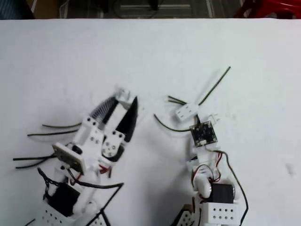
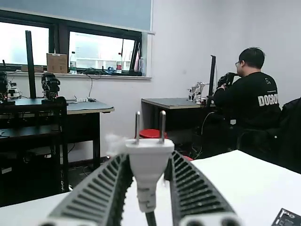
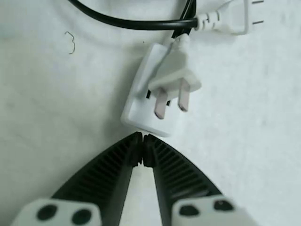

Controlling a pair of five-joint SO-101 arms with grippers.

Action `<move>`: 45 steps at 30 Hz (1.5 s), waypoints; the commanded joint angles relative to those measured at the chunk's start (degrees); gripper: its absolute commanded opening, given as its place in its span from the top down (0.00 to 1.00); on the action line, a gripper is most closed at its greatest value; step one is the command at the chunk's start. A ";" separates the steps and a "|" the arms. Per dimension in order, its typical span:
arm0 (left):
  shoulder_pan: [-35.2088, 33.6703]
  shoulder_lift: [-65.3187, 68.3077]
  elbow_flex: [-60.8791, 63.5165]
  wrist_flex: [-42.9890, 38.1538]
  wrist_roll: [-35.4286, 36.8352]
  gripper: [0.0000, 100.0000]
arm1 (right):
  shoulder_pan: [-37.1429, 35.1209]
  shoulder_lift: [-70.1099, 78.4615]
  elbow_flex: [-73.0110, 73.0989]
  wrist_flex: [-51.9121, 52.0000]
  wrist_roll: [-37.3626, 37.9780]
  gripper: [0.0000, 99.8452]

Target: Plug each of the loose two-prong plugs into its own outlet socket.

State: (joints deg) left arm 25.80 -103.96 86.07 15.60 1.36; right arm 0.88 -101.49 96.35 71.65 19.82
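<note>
My left gripper [image 2: 149, 188] is shut on a white two-prong plug [image 2: 149, 155], whose prongs point out past the fingertips and away from the table. From above, that plug [image 1: 123, 95] sits at the tip of the left arm near the table's middle. My right gripper [image 3: 142, 147] is shut with nothing between its fingers, and its tips are just short of a white outlet socket block [image 3: 141, 101]. A second white plug [image 3: 174, 77] lies loose on that block with its prongs bare. A third plug [image 3: 240, 16] lies beyond it. The socket block [image 1: 186, 112] lies just ahead of the right arm's wrist.
Dark cables [image 1: 56, 126] trail over the table left of the left arm, and another cable [image 1: 214, 87] runs up and to the right from the socket. A black cable [image 3: 127, 20] crosses behind the block. Bare white table lies at the far side.
</note>
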 commanded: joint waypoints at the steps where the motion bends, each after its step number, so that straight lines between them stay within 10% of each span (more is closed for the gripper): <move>1: 0.92 -0.66 -0.97 -0.97 0.70 0.98 | -0.40 -0.57 0.62 0.13 0.00 0.98; 37: 4.09 -0.66 -0.18 5.10 14.59 0.98 | -1.19 -1.36 -47.65 -16.40 0.44 0.98; 45: 10.42 -0.31 10.99 -20.66 30.24 0.98 | -20.53 9.89 -54.68 -22.02 0.00 0.98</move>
State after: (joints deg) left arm 32.66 -104.04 93.80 10.51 26.59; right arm -12.48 -97.63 46.86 51.08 19.82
